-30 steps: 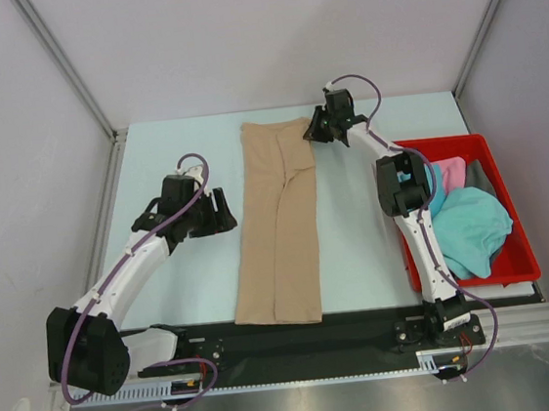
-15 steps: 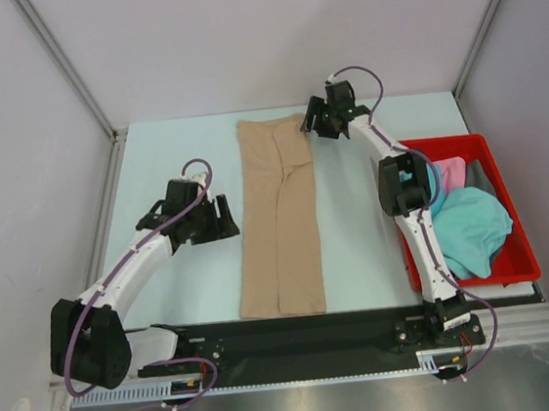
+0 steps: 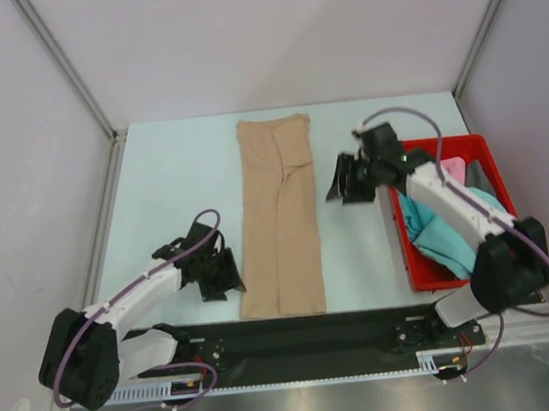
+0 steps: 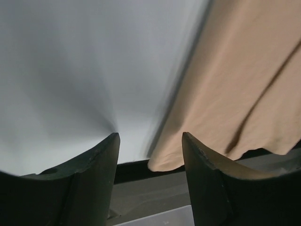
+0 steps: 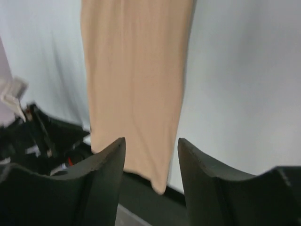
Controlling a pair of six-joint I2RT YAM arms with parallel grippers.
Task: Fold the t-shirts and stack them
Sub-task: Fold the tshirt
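Hovering low at the left, the left gripper (image 4: pixel 150 135) sits just beside the near left corner of the tan shirt (image 3: pixel 278 215), its jaws roughly half parted and holding nothing; bare table (image 3: pixel 173 177) shows between them. The tan shirt lies mid-table as a long narrow strip, folded lengthwise, its near hem reaching the black rail (image 3: pixel 298 333). Right of it, the right gripper (image 5: pixel 151 140) hangs above the table, apart from the shirt's edge; its jaws are likewise part open and hold nothing. Farther right, the red bin (image 3: pixel 469 143) holds a teal shirt (image 3: pixel 435 238) and a pink shirt (image 3: pixel 450 167), neither folded. The likely trouble: a finger may pinch only the top layer at the corner and peel the fold open; or one arm may lift ahead of the other, leaving the next fold skewed.
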